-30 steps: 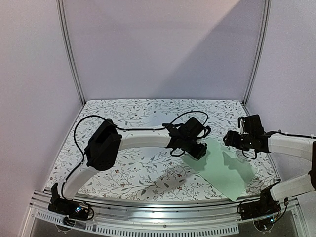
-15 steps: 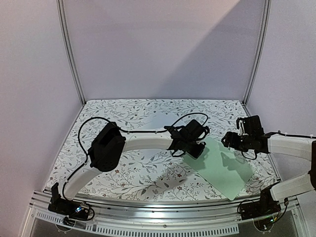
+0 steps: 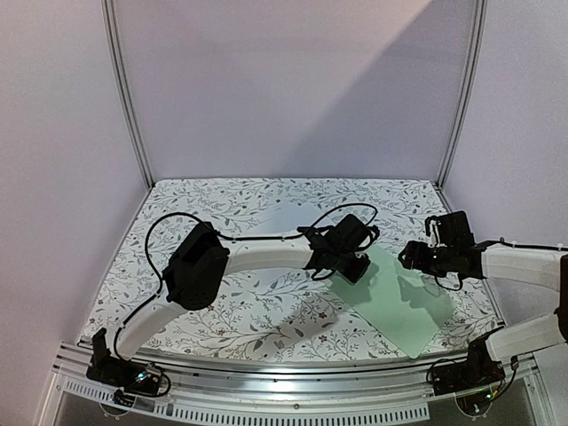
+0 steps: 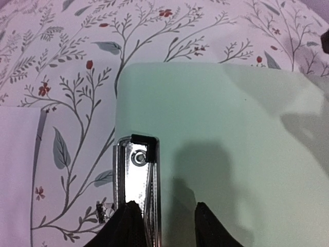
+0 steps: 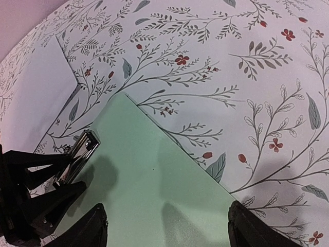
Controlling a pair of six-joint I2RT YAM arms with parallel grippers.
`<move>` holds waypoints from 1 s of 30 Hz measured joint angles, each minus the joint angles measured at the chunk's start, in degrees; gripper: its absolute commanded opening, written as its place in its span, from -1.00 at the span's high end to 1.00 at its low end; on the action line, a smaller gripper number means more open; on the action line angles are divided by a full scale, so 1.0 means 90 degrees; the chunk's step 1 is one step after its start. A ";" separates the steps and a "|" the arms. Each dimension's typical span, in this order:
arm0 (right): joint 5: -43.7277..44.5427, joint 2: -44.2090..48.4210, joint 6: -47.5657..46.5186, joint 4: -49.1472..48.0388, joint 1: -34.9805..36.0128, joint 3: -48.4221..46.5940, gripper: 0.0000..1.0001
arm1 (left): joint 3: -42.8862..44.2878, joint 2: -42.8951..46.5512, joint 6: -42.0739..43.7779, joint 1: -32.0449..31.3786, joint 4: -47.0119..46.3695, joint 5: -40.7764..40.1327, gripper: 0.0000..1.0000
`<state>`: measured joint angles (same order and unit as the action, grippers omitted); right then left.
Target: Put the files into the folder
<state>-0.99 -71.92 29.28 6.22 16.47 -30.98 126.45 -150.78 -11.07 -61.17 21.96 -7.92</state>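
Observation:
The folder [image 3: 398, 300] is a pale green board lying flat at the right of the table, with its metal clip [image 4: 138, 175] at its left short edge. My left gripper [image 3: 351, 265] hovers at that edge, jaws apart [image 4: 165, 226]: one finger lies over the clip, the other over the bare board. It grips nothing. My right gripper [image 3: 417, 258] hangs wide open and empty [image 5: 169, 231] above the folder's far long edge [image 5: 169, 170]. A white file sheet [image 3: 295, 218] lies flat on the table just left of the folder; it also shows in the right wrist view [image 5: 36, 87] and in the left wrist view [image 4: 15, 175].
The flowered tablecloth [image 3: 248, 302] covers the whole table. Purple walls and two metal posts [image 3: 129, 98] close in the back and sides. A black cable [image 3: 151, 226] loops off the left arm.
The left arm's elbow has shifted a little to the right, with its gripper staying at the clip. The right gripper has sunk slightly toward the folder. The folder has slid slightly to the back left; the sheet has not moved.

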 measured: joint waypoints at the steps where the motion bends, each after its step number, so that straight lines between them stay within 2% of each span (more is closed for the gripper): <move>1: 0.0000 0.0005 0.0000 -0.0002 0.0000 0.0000 -0.60 | 0.0000 0.0000 0.0027 0.0007 -0.0007 0.0005 0.11; 5: -0.0010 0.0010 0.0000 -0.0005 0.0002 0.0000 -0.60 | 0.0000 0.0002 0.0029 0.0085 -0.0012 0.0151 0.03; 10: -0.0141 -0.0102 0.0002 -0.0061 0.0002 0.0000 -0.59 | -0.0095 0.0083 -0.0027 0.0347 -0.0019 0.0503 0.04; 17: -0.0265 -0.0318 0.0017 -0.0080 0.0002 -0.0002 -0.59 | -0.0534 0.0381 -0.0041 0.0716 -0.0350 0.1838 0.08; 20: -0.0267 -0.0321 0.0015 -0.0080 0.0002 0.0000 -0.59 | -0.0542 0.0510 -0.0039 0.0755 -0.0386 0.2113 0.07; 27: -0.0265 -0.0321 0.0012 -0.0080 0.0002 0.0000 -0.59 | -0.0029 0.0675 0.0185 0.0765 -0.0148 0.1603 -0.19; 30: -0.0265 -0.0321 0.0005 -0.0078 0.0000 0.0000 -0.59 | 0.0328 0.0610 0.0323 0.0784 0.0051 0.1314 -0.20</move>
<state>-3.38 -74.81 29.32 5.52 16.47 -30.98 129.40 -145.29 -8.16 -54.11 22.41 3.90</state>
